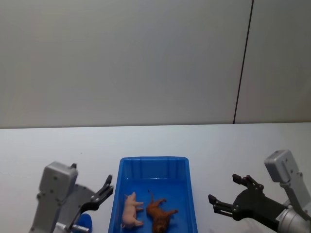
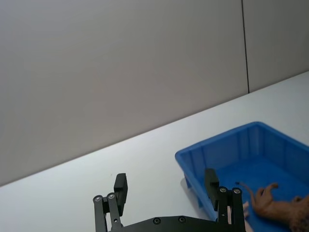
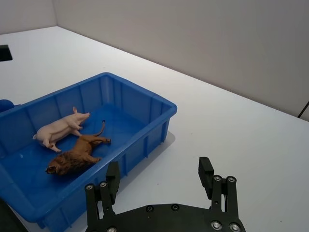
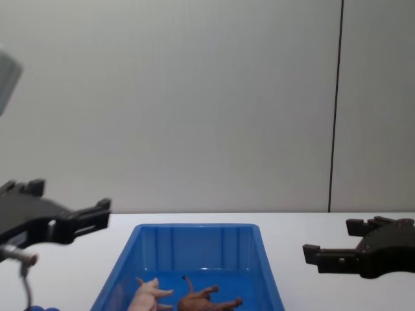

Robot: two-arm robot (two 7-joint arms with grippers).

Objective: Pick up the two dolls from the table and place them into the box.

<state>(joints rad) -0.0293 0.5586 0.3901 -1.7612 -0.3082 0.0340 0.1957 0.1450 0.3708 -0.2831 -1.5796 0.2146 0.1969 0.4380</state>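
Already pink doll (image 1: 131, 209), brown doll (image 1: 159, 217) inside box (image 1: 154, 159).

Chest view: pink doll (image 4: 146, 295) and brown doll (image 4: 202, 301) both clipped by bottom edge, lower bodies gone. Box (image 4: 194, 228) near end off frame too.

Head view: blue ball (image 1: 85, 222) tucked partly behind left gripper (image 1: 107, 189), underside cut by bottom edge.

Left wrist view: pink doll almost wholly behind finger (image 2: 212, 186), only pale sliver peeking out; brown doll's head cut at right edge.

Right wrist view: dark shape (image 3: 5, 52) cut by picture's edge, cannot tell what.
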